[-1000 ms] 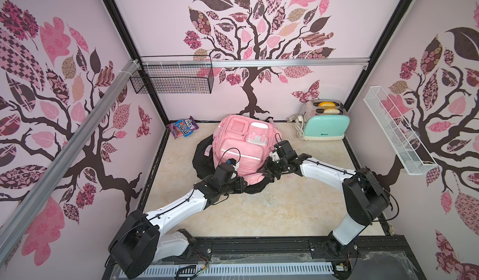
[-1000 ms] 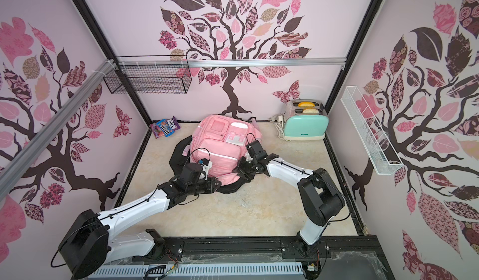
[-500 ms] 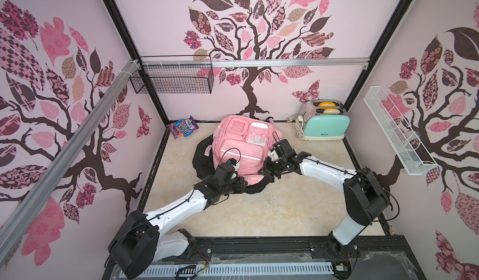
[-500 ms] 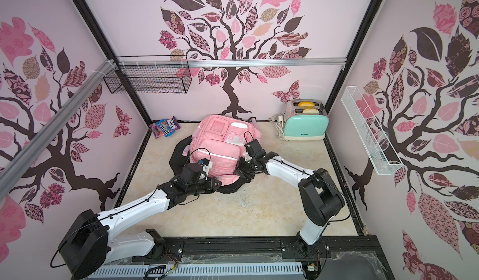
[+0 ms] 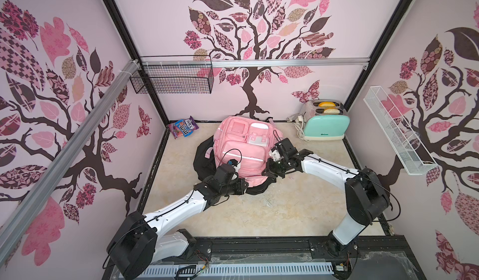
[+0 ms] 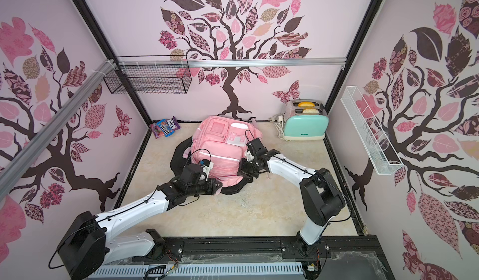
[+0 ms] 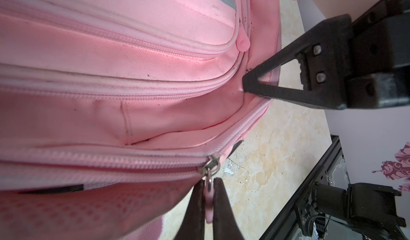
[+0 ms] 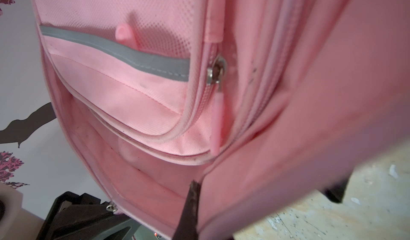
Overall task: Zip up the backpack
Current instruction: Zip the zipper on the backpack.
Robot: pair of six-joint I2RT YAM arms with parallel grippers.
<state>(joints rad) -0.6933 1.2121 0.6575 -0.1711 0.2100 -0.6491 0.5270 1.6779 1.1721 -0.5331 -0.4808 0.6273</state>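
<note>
Here, left fingers (image 7: 193,207) clamped on zipper pull (image 7: 208,202), right fingers (image 8: 190,205) clamped on backpack (image 5: 241,146) edge

Left wrist view: the left gripper (image 7: 208,184) pinches a pink zipper pull (image 7: 209,205). The frame edge cuts off its fingers, and the pull's middle is hidden between them. The backpack (image 7: 133,107) overruns the frame beyond the gripper. From the right wrist, one dark finger (image 8: 190,207) of the right gripper (image 8: 193,186) shows, its partner hidden behind a blurred fold of pink fabric (image 8: 310,116) close to the lens. In both top views, both grippers' fingertips are hidden against the backpack's lower edge. The toaster's (image 5: 325,128) lettering is too small to read.
</note>
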